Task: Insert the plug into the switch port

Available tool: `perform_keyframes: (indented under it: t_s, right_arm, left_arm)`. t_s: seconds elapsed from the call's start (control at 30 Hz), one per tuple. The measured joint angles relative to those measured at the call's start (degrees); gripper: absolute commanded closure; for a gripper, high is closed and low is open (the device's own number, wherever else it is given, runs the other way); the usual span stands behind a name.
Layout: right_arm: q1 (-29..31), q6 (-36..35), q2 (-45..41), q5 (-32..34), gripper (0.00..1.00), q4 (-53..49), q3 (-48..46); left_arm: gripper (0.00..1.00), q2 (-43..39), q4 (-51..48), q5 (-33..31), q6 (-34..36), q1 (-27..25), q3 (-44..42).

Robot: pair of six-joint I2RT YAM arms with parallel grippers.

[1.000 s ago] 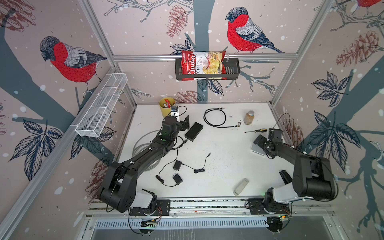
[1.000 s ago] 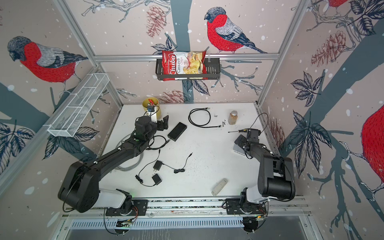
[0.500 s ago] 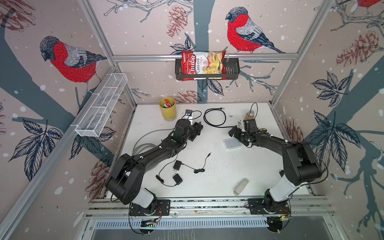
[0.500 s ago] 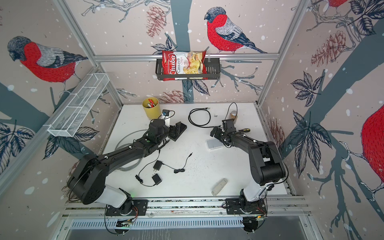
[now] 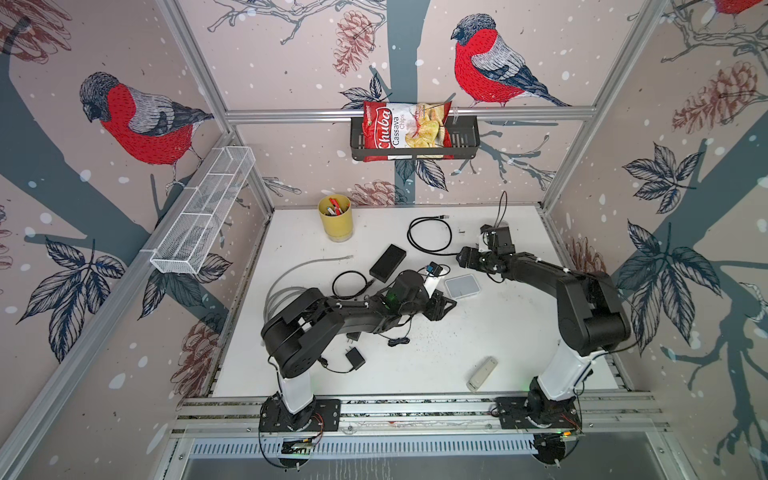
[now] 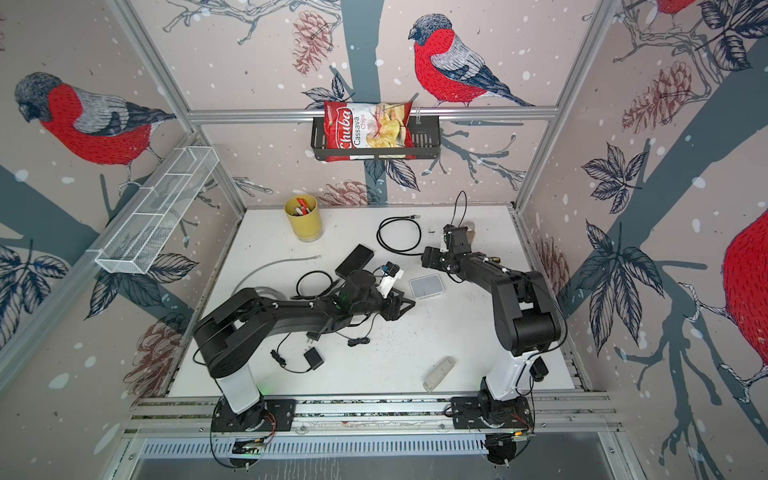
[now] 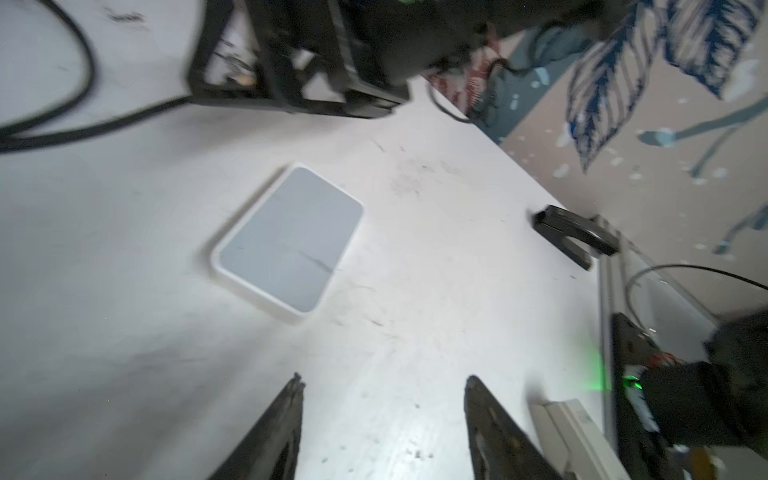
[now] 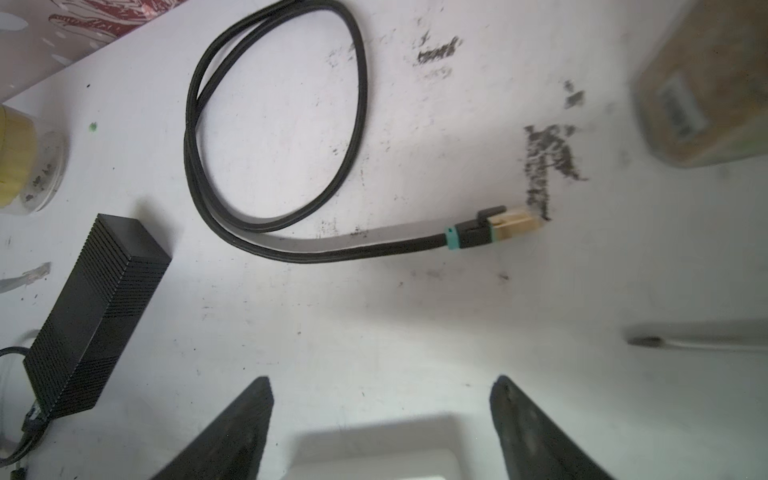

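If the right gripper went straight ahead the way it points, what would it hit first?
Probably the black cable, just behind its plug; depth is unclear, so the open right gripper might touch the table first.

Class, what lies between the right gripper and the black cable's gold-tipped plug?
Bare, scuffed white tabletop separates the right gripper from the gold-tipped plug, per right wrist view.

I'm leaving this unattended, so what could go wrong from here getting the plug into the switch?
The switch lies loose, gripped by neither arm's open jaws, so pushing the plug in may just slide it. The plug lies flat, ending a coiled black cable that could drag or twist it off line. The left arm and right arm crowd the switch and might collide.
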Motion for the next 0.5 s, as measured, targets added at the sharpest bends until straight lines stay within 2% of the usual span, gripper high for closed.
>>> perform_keyframes:
  t_s: [0.13, 0.27, 0.5]
  right_arm:
    - [0.74, -2.08, 1.92, -3.69, 0.16, 0.57, 0.09]
    - [1.33, -4.24, 2.75, -6.45, 0.17, 1.36, 0.68]
    - [2.16, -7.5, 3.13, -10.21, 0.18, 1.01, 1.03]
  left_arm:
    - [0.38, 5.86, 5.79, 9.07, -2.23, -0.83, 1.11]
    - [0.38, 10.16, 9.14, 13.73, -2.4, -2.8, 3.17]
    - [0.37, 13.86, 10.21, 11.98, -4.81, -2.75, 5.86]
